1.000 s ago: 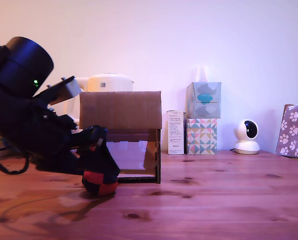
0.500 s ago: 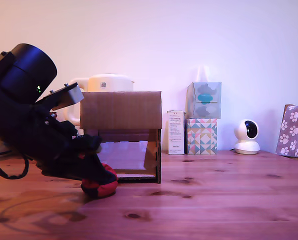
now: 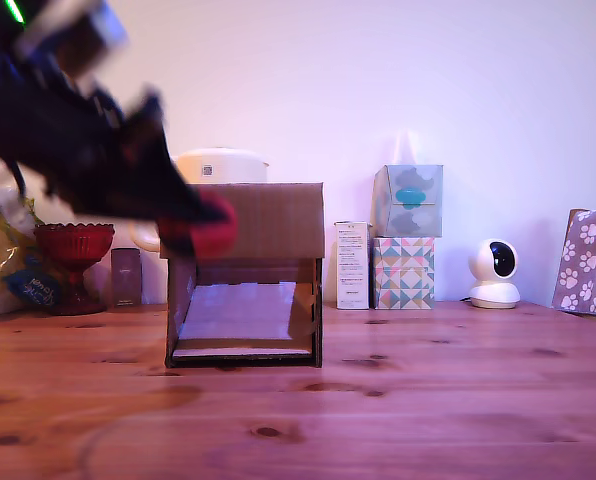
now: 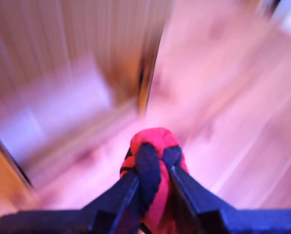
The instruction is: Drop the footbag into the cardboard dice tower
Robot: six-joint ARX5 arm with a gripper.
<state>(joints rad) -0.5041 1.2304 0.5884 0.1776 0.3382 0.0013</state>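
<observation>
In the exterior view, my gripper (image 3: 193, 222) is up in the air, and it is pinching the footbag (image 3: 206, 232). The ball is off the table now. It hangs in front of the tower's (image 3: 268, 222) plain top panel, at the corner on the exterior view's left. It is not yet above the tower's top edge. My arm looks smeared, so I think it is moving fast. Behind the tower I can see a white kettle (image 3: 218, 165). A red goblet (image 3: 74, 248) stands beside the tower on the exterior view's left. Two tissue boxes (image 3: 405, 232) and a small white camera (image 3: 494, 272) stand beside the tower on the exterior view's right. In the wrist view, my two fingers (image 4: 123, 195) squeeze the red and dark ball (image 4: 154, 168) from both sides, so I have it tight. Past the ball I see the tower (image 4: 77, 63) and its pale sloped inside, but all of it is blurry. So the picking up part is done. What is left, I think, is to lift the ball higher than the tower, bring it over the open top, and let go so it falls in. I cannot see the top opening in either view.
</observation>
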